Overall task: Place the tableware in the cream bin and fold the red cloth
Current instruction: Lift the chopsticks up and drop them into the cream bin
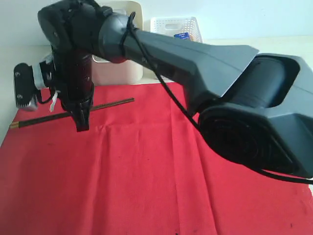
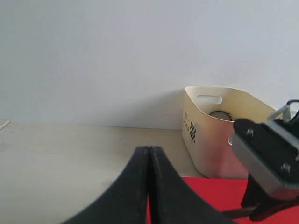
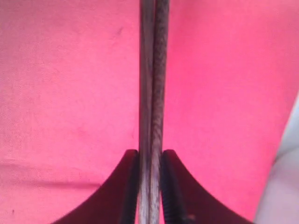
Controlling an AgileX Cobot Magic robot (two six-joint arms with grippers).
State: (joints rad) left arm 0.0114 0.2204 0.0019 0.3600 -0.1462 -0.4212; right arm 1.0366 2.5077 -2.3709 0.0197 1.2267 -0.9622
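Observation:
The dark brown chopsticks (image 1: 113,103) are held as a pair above the red cloth (image 1: 146,181), near its far left part. My right gripper (image 1: 81,125) reaches across from the right and points down at them. In the right wrist view its jaws (image 3: 150,152) are shut on the two chopsticks (image 3: 150,84), which are held up above the red cloth (image 3: 60,93). The cream bin (image 1: 117,72) stands just behind the cloth. My left gripper (image 2: 148,148) is shut and empty, hovering over the pale table, with the cream bin (image 2: 219,140) and a strip of red cloth (image 2: 210,196) ahead of it.
A white lattice basket (image 1: 176,27) with a blue item inside stands behind the right arm (image 1: 220,83). That arm's grey wrist mount (image 2: 264,161) sits close to the bin. Something round and metallic (image 2: 219,114) shows inside the bin.

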